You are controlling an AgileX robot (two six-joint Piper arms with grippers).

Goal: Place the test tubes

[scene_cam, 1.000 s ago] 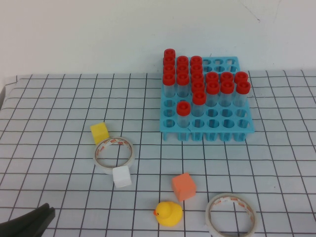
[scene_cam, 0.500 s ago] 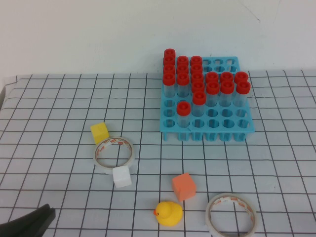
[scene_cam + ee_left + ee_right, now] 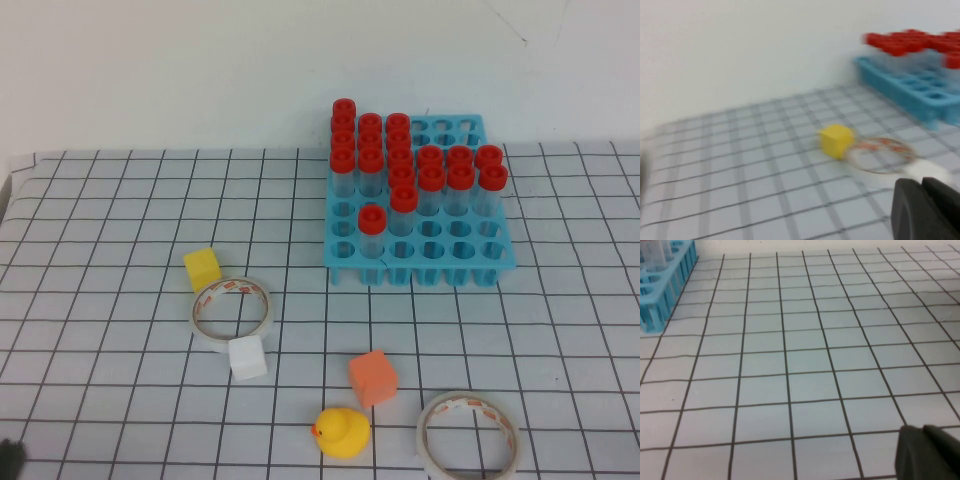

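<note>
A blue rack (image 3: 415,262) stands at the back right of the gridded table and holds several clear test tubes with red caps (image 3: 400,160). One tube (image 3: 371,222) stands apart in a nearer row. My left gripper (image 3: 922,187) is shut and empty, low over the table near the front left, facing the rack (image 3: 905,87). Only a dark tip (image 3: 8,455) of it shows in the high view. My right gripper (image 3: 923,432) is shut and empty over bare grid squares, with the rack's corner (image 3: 662,300) far ahead. It is out of the high view.
A yellow cube (image 3: 201,268), a tape ring (image 3: 232,312) and a white cube (image 3: 246,358) lie left of centre. An orange cube (image 3: 372,377), a yellow duck (image 3: 341,432) and a second tape ring (image 3: 468,435) sit near the front edge.
The left arm has drawn back out of the high view's lower left corner, leaving only a small dark tip. Nothing on the table has moved.
</note>
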